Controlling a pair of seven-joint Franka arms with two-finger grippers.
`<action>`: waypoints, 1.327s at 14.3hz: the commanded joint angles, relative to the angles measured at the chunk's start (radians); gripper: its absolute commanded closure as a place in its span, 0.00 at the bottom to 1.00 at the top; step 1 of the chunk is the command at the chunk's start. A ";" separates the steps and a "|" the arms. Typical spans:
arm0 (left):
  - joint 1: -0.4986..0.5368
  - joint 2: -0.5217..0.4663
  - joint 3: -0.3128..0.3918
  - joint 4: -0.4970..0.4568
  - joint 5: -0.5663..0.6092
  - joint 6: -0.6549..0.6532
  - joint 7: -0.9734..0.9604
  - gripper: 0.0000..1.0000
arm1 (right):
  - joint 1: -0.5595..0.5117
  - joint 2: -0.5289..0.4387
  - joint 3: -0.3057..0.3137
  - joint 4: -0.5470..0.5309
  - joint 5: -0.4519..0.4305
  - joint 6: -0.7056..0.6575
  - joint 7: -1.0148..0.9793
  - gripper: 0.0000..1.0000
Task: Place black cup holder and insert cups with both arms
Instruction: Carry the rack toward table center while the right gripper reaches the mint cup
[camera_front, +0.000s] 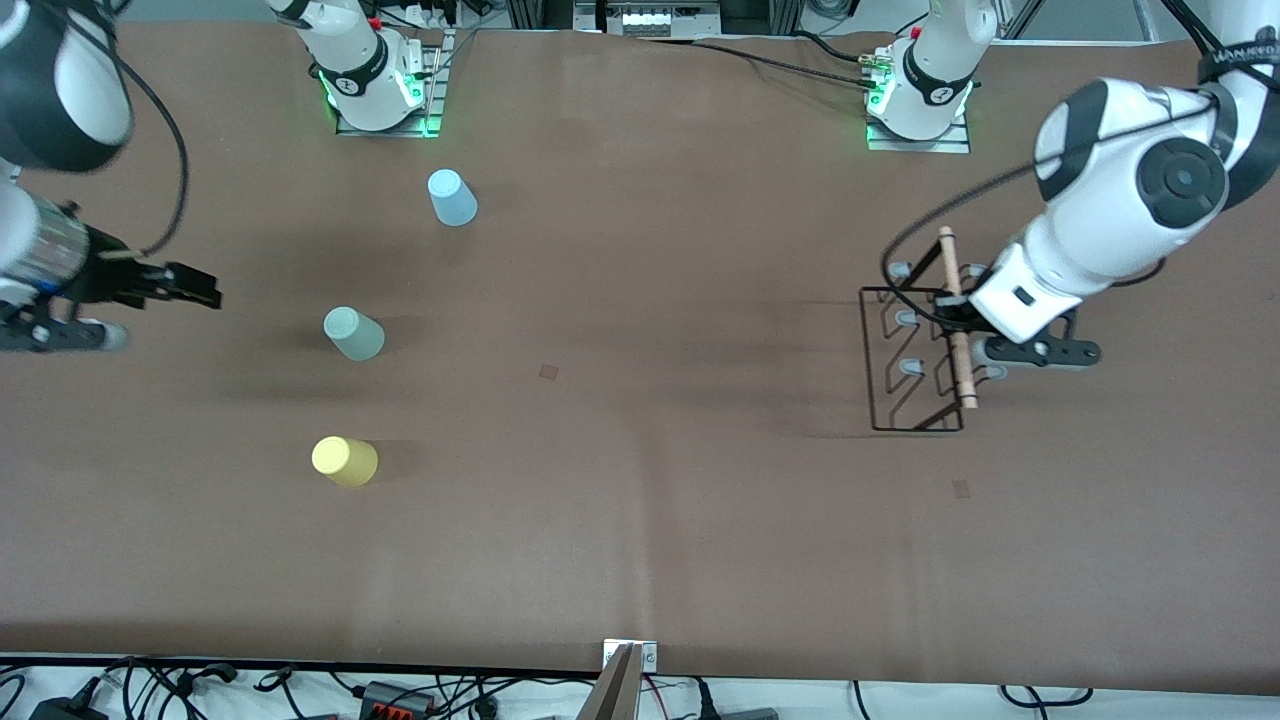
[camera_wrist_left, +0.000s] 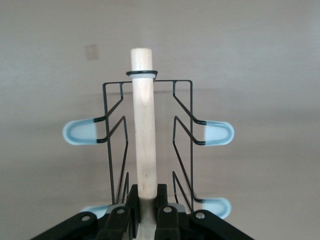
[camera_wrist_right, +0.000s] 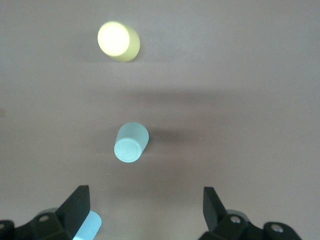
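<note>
Yellow cup (camera_front: 345, 461): stood upside down on the brown table (camera_front: 640, 540), nearest the front camera of the three cups, toward the right arm's end.
Pale green cup (camera_front: 354, 333): set upside down, farther from the front camera than the yellow cup and almost in line with it; seen centred in the right wrist view (camera_wrist_right: 131, 142), with the yellow cup (camera_wrist_right: 118, 41) well apart from it.
Light blue cup (camera_front: 452, 197): stood upside down farthest from the front camera, near the right arm's base.
Black cup holder (camera_front: 915, 360): found toward the left arm's end of the table, well apart from all three cups; its wire base hangs clear of the table surface, lifted by the left gripper.
Wooden rod handle (camera_wrist_left: 143, 125): carried along the top of the holder, passed through a wire loop at its visible end.
Left gripper (camera_wrist_left: 146, 200): clamped tight on the wooden rod handle, one finger pressed to each side of it.
Left arm: bent down over the holder from its base, wrist angled onto the rod.
Right gripper (camera_wrist_right: 145, 205): held with fingers spread wide and nothing between them, above the table near the pale green cup.
Right arm: stretched out high above its own end of the table, wrist pointed toward the cups.
</note>
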 joint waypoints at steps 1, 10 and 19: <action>-0.033 0.068 -0.100 0.136 -0.012 -0.079 -0.169 1.00 | 0.037 0.079 0.002 0.001 -0.001 -0.012 0.006 0.00; -0.306 0.276 -0.139 0.391 0.005 -0.079 -0.517 1.00 | 0.085 0.099 0.002 -0.273 -0.002 0.290 0.069 0.00; -0.484 0.421 -0.133 0.492 0.141 -0.039 -0.669 1.00 | 0.088 0.083 0.004 -0.450 0.004 0.507 0.092 0.00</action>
